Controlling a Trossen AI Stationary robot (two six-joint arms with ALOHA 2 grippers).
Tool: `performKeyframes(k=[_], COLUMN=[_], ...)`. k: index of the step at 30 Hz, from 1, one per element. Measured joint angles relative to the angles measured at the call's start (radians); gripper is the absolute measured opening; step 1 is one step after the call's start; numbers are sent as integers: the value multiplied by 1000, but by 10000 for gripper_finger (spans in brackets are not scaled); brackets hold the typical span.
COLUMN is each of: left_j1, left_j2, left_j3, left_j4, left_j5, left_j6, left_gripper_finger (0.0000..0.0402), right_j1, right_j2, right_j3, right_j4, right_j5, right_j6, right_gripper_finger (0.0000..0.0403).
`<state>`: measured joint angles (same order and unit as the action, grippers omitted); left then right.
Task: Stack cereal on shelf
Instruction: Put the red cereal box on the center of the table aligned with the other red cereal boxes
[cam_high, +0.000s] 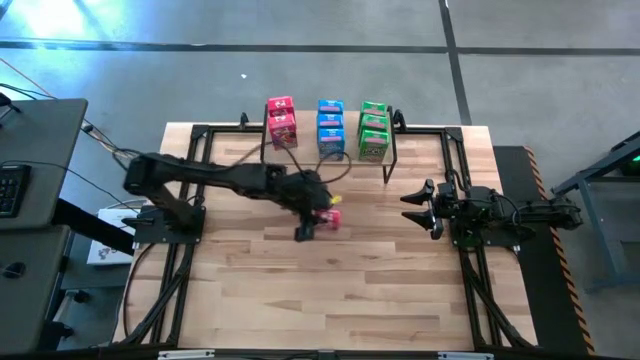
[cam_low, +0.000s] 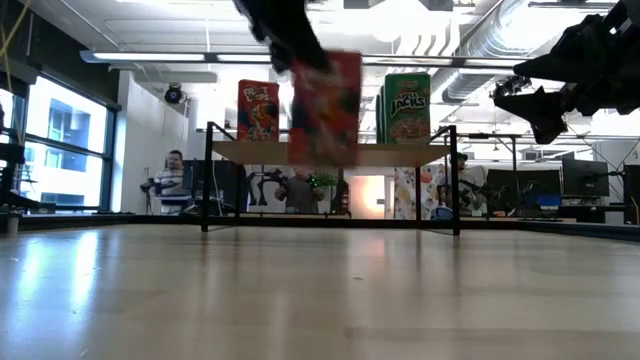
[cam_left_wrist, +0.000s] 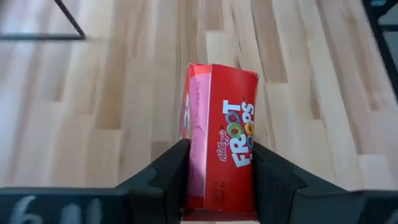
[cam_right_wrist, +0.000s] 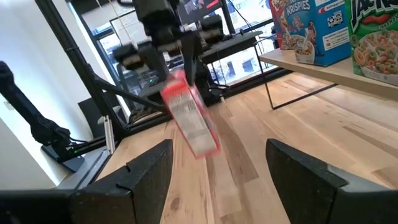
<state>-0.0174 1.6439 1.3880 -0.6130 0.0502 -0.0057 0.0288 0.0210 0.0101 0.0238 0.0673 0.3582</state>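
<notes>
My left gripper (cam_high: 312, 218) is above the middle of the table, shut on a red-pink cereal box (cam_high: 330, 217), which the low view shows as a box (cam_low: 325, 108) hanging in front of the shelf. The shelf (cam_low: 330, 152), a light plank on black legs, stands at the table's far edge. It carries a red-pink stack (cam_high: 281, 122), a blue stack (cam_high: 331, 126) and a green stack (cam_high: 373, 130). My right gripper (cam_high: 420, 206) waits open near the table's right side, touching nothing. My left gripper pinches the red-pink box between its two fingers (cam_left_wrist: 166, 177), at the box's upper end (cam_left_wrist: 217, 186), one finger on each of two opposite sides. The fingers come from above, pointing down. The box (cam_right_wrist: 189, 121) hangs below them, lifted clear of the table and slightly tilted.
Black frame rails (cam_high: 185, 240) run along the table's left and right sides. Bare wooden tabletop (cam_high: 330, 290) lies between the arms toward the near edge. Beyond the table, a person (cam_low: 172, 180) sits in the room behind, among desks and monitors.
</notes>
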Motion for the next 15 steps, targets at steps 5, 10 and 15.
performKeyframes(k=[5, 10, 15], left_j1=[20, 60, 120], left_j2=[-137, -242, -307], left_j3=[0, 0, 0], left_j4=[-103, -189, -252], left_j5=[-47, -95, -100], left_j6=[10, 22, 72], left_gripper_finger=[136, 138, 138], right_j1=[0, 0, 0], right_j2=[4, 14, 12], right_j3=[0, 0, 0], right_j4=[0, 0, 0], right_j5=[0, 0, -2], right_j6=[0, 0, 0], right_gripper_finger=[250, 250, 250])
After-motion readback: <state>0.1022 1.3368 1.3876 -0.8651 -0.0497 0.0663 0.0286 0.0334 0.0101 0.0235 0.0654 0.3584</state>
